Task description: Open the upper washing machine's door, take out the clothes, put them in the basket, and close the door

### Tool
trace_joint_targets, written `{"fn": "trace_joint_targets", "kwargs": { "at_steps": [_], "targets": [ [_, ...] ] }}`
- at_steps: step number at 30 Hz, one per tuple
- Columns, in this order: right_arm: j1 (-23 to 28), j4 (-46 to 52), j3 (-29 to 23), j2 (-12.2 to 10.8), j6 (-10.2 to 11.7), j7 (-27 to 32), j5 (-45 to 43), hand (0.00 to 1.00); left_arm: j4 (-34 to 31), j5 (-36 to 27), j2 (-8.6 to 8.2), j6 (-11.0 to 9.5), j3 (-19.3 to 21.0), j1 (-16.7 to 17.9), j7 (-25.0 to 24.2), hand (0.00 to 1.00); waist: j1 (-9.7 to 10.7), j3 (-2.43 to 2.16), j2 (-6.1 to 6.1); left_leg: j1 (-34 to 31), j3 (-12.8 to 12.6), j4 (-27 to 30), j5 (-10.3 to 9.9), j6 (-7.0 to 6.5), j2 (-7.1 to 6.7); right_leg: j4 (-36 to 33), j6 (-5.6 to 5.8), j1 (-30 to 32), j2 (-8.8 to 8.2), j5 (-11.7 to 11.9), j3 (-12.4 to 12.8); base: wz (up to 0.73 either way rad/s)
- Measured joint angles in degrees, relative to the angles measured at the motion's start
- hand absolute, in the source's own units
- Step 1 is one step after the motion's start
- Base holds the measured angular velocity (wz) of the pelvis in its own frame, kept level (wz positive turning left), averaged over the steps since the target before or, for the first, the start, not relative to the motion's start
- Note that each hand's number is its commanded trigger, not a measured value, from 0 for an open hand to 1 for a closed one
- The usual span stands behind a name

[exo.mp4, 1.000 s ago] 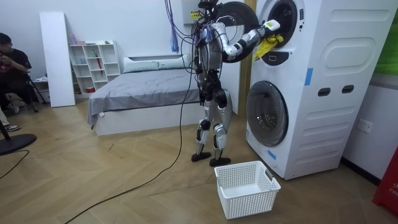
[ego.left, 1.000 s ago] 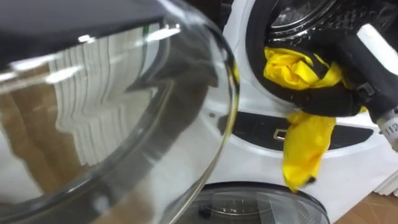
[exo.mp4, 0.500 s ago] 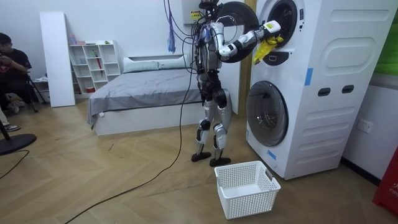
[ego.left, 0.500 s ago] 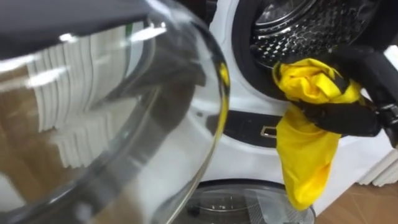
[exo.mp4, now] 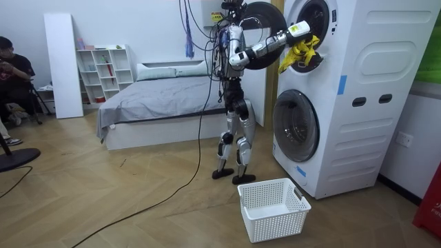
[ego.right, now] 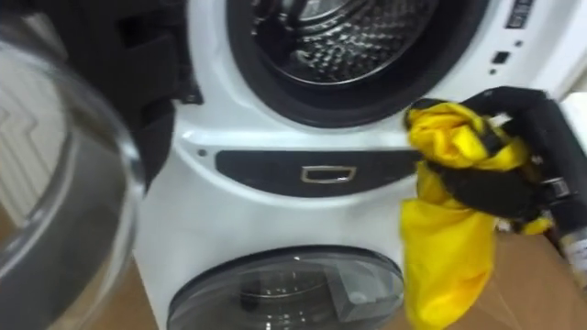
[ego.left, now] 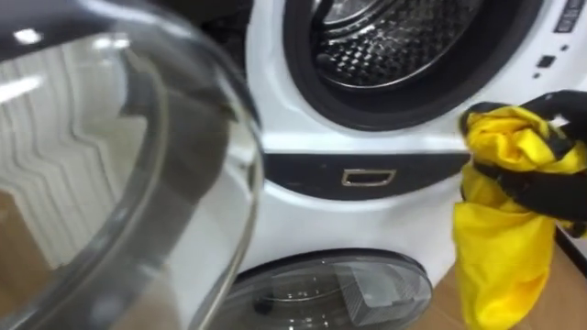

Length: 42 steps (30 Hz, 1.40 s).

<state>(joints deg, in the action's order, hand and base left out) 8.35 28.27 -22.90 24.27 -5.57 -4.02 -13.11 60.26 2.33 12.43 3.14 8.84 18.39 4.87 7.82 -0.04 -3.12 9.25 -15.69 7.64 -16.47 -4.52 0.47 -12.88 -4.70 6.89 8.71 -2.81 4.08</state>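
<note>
A yellow cloth (ego.left: 500, 243) hangs in front of the washing machine's white front, just right of and below the upper drum opening (ego.left: 404, 46). My right hand (ego.left: 541, 179), black, comes in from the right and is shut on the cloth's bunched top, while the rest of the cloth dangles down. In the right eye view the cloth (ego.right: 449, 247) hangs beside the dark panel under the drum. The room view has me standing upright before the stacked machines, right arm raised to the upper door, the cloth (exo.mp4: 298, 54) at my hand. The drum's metal inside looks bare.
The upper machine's round glass door (ego.left: 110, 183) stands open close on my left. Below is the lower machine's shut round door (ego.left: 330, 293). A white laundry basket (exo.mp4: 273, 208) sits on the floor by my feet. A bed (exo.mp4: 158, 103) lies behind me, and a person (exo.mp4: 14, 69) sits at the room view's left.
My right hand has drawn the yellow cloth fully out of the drum, to the right and down in front of the machine. The eye view has shifted too.
</note>
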Motion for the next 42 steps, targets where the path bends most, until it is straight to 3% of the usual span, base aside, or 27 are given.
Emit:
{"fn": "trace_joint_targets", "kwargs": {
  "at_steps": [3,12,18,23,26,31,35,39,42],
  "targets": [
    [1.49,-0.46,-1.02,-1.22,0.01,2.4,-0.59,1.0,-0.02,-0.02,0.04,0.0,0.02,0.08,0.01,0.0,0.52,-0.08,-0.06,0.0,-0.86,0.18,-0.25,0.16,0.17,-0.06,-0.11,0.19,0.39,0.06,0.61,-0.15],
    [6.39,-4.11,-1.16,-2.05,-0.3,4.07,-2.34,1.0,-0.04,0.46,0.48,0.12,0.24,0.24,-0.01,0.0,2.76,-0.35,-1.21,0.24,-1.66,0.13,-0.31,0.24,0.08,-1.87,-0.27,1.05,0.56,-0.61,1.12,-0.04],
    [7.29,-7.32,-1.15,-2.29,-1.58,5.72,-0.42,1.0,-2.21,0.78,0.53,0.37,1.19,0.14,-0.01,0.0,1.35,-0.32,-1.71,0.2,-3.65,-0.01,-0.56,0.5,0.5,-0.55,-0.48,0.97,1.34,0.25,2.4,-0.16],
    [8.66,-8.39,-1.03,-2.33,-2.04,5.91,1.41,1.0,-4.71,0.8,0.54,0.63,1.56,0.07,0.08,0.0,-0.13,-0.33,-1.56,-0.07,-3.88,-0.02,-0.69,0.65,0.81,0.24,-0.62,0.9,1.54,0.58,2.14,-0.01],
    [7.79,-13.81,-1.02,-2.33,-2.07,5.91,5.25,1.0,-5.2,1.33,0.51,1.14,1.46,0.12,1.2,0.0,-0.46,-0.28,-1.44,-0.19,-3.43,-0.01,-0.71,0.68,0.9,0.28,-0.64,0.88,1.51,0.59,1.79,0.07],
    [7.09,-22.0,-0.2,-2.47,-2.81,5.98,6.35,1.0,-5.32,1.61,0.55,2.35,-2.07,-0.71,2.3,0.0,-1.13,-0.06,0.26,-1.13,-2.94,0.08,-0.8,0.54,0.84,0.14,-0.62,1.48,1.2,0.6,1.34,0.04],
    [4.9,-26.47,-0.21,-2.78,-2.87,7.97,6.25,1.0,-6.07,1.64,0.4,2.87,-3.07,-1.98,2.41,0.0,-1.35,-0.27,1.88,-2.6,-3.03,0.75,-0.8,0.53,0.68,-0.2,-0.53,2.88,0.86,0.7,1.1,0.02],
    [0.63,-31.03,-0.2,-2.75,-2.55,11.03,7.56,1.0,-7.45,1.51,0.36,2.62,-3.59,-2.26,2.47,0.0,-1.01,0.04,3.49,-4.83,-3.49,1.75,-0.8,0.53,0.43,-0.93,-0.55,5.09,0.76,0.72,1.84,-0.08],
    [-3.36,-36.88,0.96,-2.74,-1.66,13.89,8.22,1.0,-7.41,1.55,0.17,2.63,-4.87,-2.86,3.1,0.0,0.24,-0.07,4.7,-7.48,-4.02,2.41,-0.76,0.51,0.12,-2.05,-0.62,8.11,0.61,0.82,2.43,-0.12]
  ]
}}
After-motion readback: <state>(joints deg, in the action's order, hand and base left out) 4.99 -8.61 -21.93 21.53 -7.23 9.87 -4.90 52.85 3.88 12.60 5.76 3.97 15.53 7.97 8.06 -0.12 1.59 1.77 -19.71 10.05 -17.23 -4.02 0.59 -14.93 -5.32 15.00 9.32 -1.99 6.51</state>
